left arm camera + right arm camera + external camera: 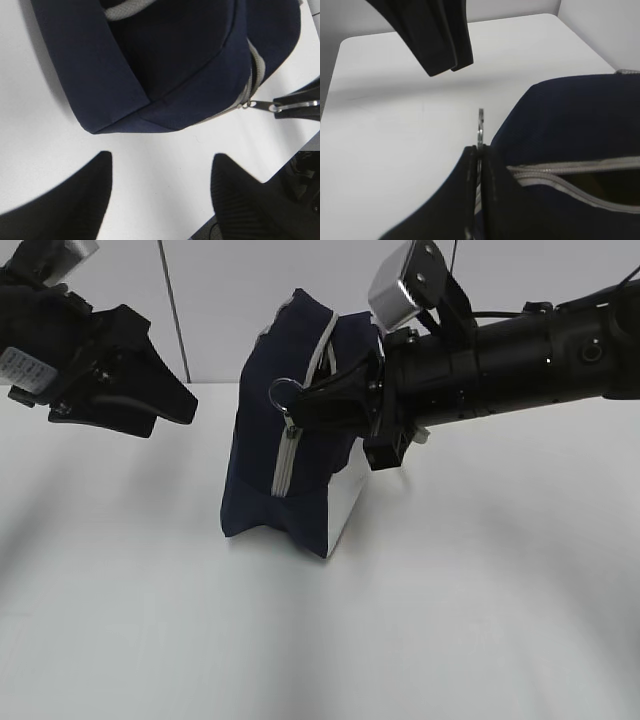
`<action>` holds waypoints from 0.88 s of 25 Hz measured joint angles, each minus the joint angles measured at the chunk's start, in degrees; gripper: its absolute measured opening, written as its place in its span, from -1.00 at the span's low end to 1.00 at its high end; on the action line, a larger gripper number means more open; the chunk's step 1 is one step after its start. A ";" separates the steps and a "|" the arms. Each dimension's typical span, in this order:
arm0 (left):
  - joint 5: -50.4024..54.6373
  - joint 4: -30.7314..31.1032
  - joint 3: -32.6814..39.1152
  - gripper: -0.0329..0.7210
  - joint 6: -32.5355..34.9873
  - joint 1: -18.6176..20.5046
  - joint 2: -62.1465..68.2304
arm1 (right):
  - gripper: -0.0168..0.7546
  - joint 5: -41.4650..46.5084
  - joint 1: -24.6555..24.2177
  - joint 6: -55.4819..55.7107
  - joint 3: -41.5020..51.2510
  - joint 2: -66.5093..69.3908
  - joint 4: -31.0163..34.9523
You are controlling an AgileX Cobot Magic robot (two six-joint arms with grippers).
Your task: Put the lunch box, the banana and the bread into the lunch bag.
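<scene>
White surface (420,640) carrying all | navy lunch bag (290,420) upright, just beside right hand, apart from left hand, grey zipper (287,465) partly undone near top | left hand (170,400) hovering beside bag, fingers spread, gripping nothing | right hand (300,400) pinched tight on ring pull (284,392)

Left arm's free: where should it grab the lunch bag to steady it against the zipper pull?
Probably the lunch bag at its folded end panel, approached head-on from the left end effector's side. That end juts toward its open fingers, away from the ring pull in the right end effector.
</scene>
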 joint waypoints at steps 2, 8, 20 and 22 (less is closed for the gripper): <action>-0.42 -0.19 0.00 0.24 1.72 0.00 0.00 | -1.00 0.76 0.00 0.76 -0.79 0.00 0.15; -2.06 -0.47 0.00 0.24 7.90 0.00 0.00 | -1.00 3.86 0.00 6.26 -3.98 0.00 0.91; -4.98 -6.22 0.00 0.24 16.24 0.00 0.55 | -1.00 10.61 0.00 10.38 -7.66 0.00 3.27; -5.17 -6.62 0.00 0.24 16.83 0.00 0.60 | -1.00 10.71 0.00 10.38 -7.69 0.00 4.47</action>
